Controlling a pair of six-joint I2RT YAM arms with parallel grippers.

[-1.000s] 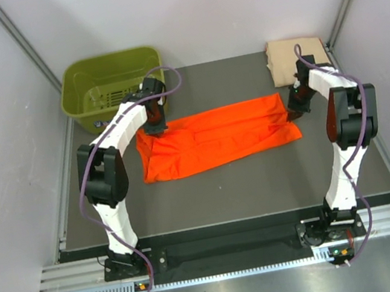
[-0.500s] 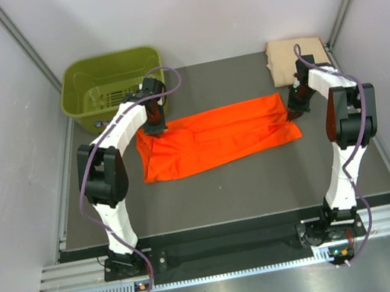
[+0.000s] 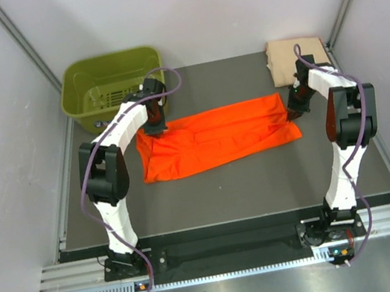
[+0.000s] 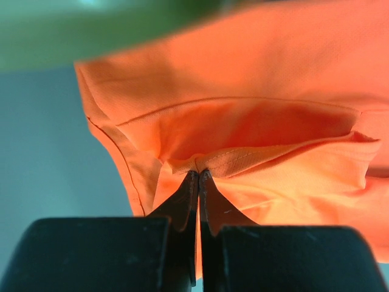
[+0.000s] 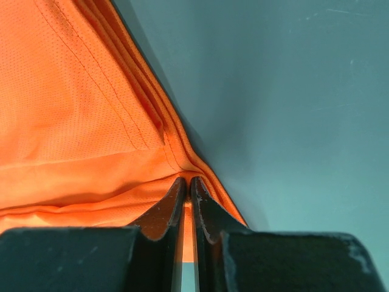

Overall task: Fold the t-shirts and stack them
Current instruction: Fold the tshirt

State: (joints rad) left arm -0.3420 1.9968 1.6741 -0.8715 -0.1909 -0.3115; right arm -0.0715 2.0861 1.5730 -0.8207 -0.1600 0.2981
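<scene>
On the dark table [image 3: 225, 186], the orange t-shirt [image 3: 216, 138] lies spread as a long band at mid-table, between the green basket [image 3: 107, 56] at the far left and the peach t-shirt [image 3: 296, 52], already folded in the far right corner. The left jaws are pinched tight on its left end and the right jaws are nipped onto its right corner. A clean fold likely requires lifting both ends together, level and taut, so no layer slips.
</scene>
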